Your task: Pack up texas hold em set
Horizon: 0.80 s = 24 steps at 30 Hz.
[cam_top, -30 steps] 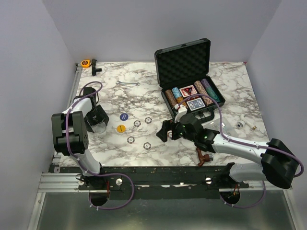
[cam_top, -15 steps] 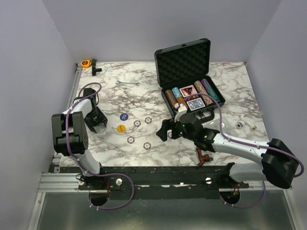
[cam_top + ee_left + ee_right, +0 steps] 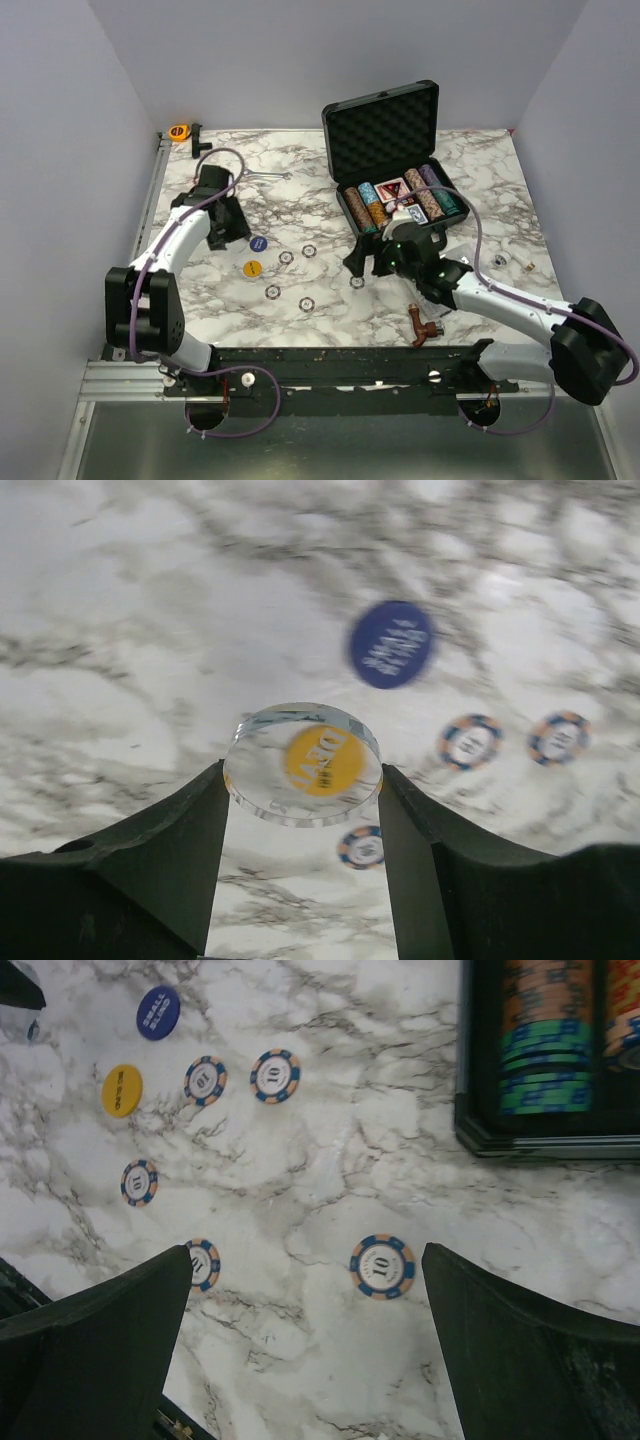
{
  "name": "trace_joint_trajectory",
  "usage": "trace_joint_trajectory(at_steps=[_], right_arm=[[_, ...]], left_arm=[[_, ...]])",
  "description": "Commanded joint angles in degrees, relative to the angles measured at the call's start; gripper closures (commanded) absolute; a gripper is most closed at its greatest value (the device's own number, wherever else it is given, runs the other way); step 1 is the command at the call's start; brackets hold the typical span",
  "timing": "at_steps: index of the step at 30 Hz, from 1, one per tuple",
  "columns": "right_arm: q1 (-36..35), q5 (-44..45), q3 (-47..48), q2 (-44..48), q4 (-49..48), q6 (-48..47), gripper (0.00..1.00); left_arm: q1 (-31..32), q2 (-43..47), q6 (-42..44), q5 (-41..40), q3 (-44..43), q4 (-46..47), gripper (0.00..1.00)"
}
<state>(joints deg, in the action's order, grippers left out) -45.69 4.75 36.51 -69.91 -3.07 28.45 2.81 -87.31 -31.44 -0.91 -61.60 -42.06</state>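
The black case stands open at the back right, with chip rows and card decks in its base. My left gripper is shut on a clear round disc held above the table. Yellow with lettering shows in the disc's middle. A blue disc, a yellow disc and several striped chips lie on the marble. My right gripper hangs open and empty over one chip.
A brown pipe fitting lies near the front edge under the right arm. A wrench lies at the back middle. An orange tape measure and a black fitting sit in the back left corner. Small metal bits lie at the right.
My left gripper closed on the clear disc and carried it up, back and to the right. My right gripper shifted slightly right and back, uncovering a chip beneath it.
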Motion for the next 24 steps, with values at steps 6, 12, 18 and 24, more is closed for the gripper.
trace_joint_trajectory(at_steps=[6, 12, 18, 24], right_arm=[[20.64, -17.39, 4.57, 1.48, 7.36, 3.09, 0.02], [28.3, -31.58, 9.25, -1.87, 7.15, 5.43, 0.09], [28.89, -43.67, 16.53, -7.69, 7.35, 9.81, 0.15], [28.87, -53.76, 22.41, -12.64, 7.06, 9.42, 0.2]], left_arm=[[21.07, 2.9, 10.4, 4.79, -16.34, 7.53, 0.78], [31.23, 3.82, 19.75, 10.97, -15.86, 11.94, 0.81], [39.41, 9.16, 25.98, 9.77, -10.35, 13.9, 0.87], [45.15, 11.07, 30.12, 7.47, -9.08, 13.5, 0.88]])
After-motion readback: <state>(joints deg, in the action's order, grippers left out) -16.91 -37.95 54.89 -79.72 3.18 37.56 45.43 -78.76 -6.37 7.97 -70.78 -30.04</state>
